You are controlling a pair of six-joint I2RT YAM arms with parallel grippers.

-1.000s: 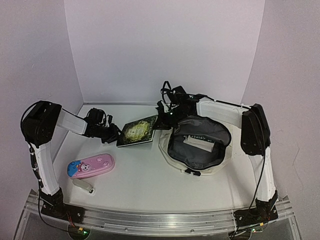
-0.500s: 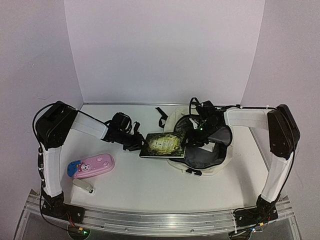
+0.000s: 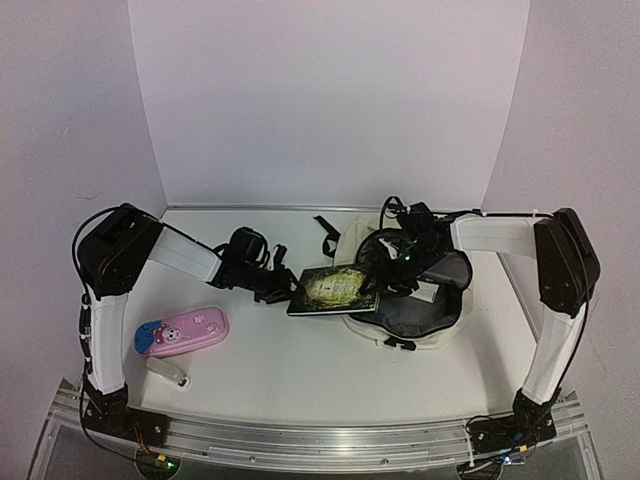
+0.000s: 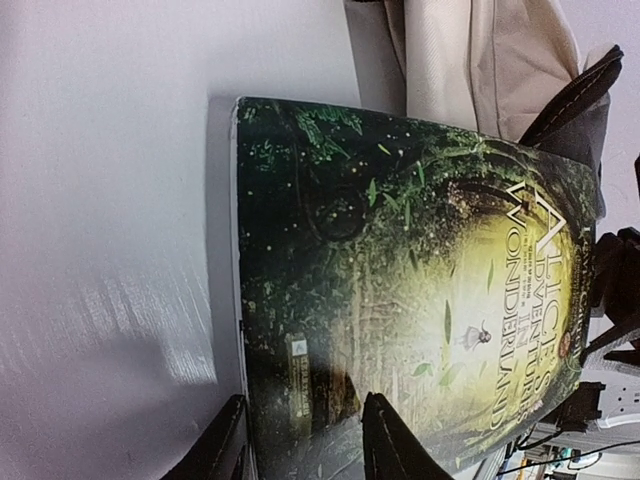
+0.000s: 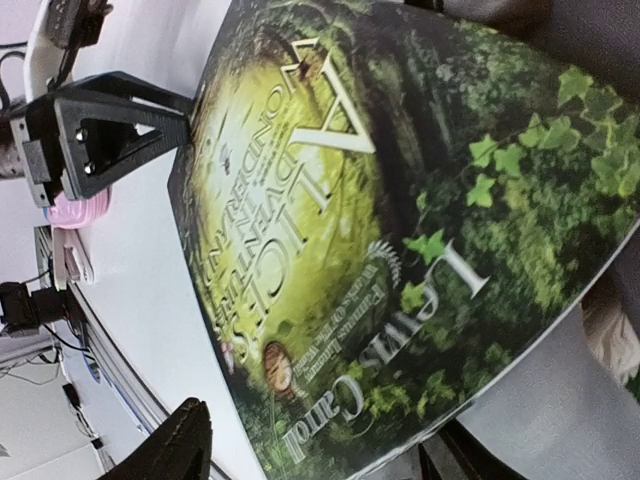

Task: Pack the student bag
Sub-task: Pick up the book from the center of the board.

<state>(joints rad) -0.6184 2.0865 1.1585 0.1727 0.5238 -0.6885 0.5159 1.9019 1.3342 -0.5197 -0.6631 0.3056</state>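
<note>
Open student bag point(image 3: 402, 338), white booklet point(image 3: 430, 293) inside (green book point(image 3: 335, 290) overlapping its rim)

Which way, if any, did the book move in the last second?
Yes: the book moved right, away from the unmoved pencil case, and now overlaps the student bag rim.

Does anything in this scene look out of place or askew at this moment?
The book lies askew across the rim of the student bag, partly over the opening and partly over the table, not inside. The left gripper grips its outer edge. Nothing looks spilled or damaged.
</note>
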